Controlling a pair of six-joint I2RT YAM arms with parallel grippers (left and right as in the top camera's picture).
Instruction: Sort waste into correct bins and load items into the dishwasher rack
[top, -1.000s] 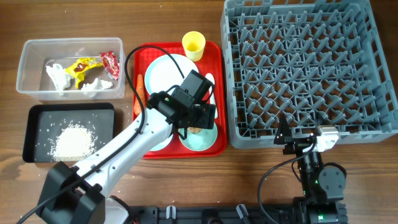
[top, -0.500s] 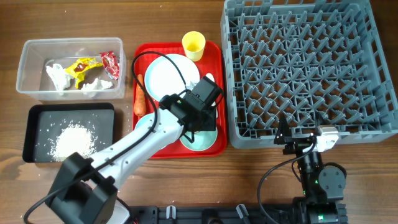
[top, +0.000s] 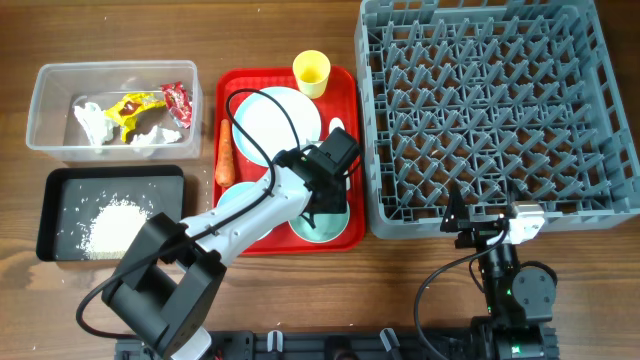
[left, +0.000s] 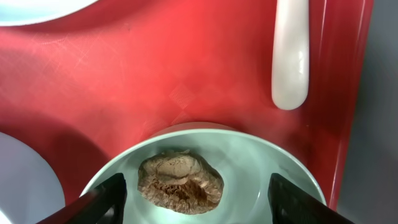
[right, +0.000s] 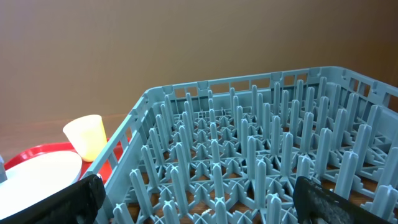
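Fingers (left: 106, 196) of the left gripper (left: 199, 199) stand apart on both sides of the brown food lump (left: 180, 183) in the green bowl (left: 267, 165) on the red tray (left: 155, 74). The white spoon (left: 290, 56) lies beyond. The right gripper (right: 205, 199) is spread wide by the grey rack (right: 249, 149).

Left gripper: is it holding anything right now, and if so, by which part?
Nothing. The left gripper stands open over the brown food lump in the bowl, fingers wide of it on either side.

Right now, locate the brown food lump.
Left wrist view, bottom centre: the brown food lump sits in the pale green bowl on the red tray.
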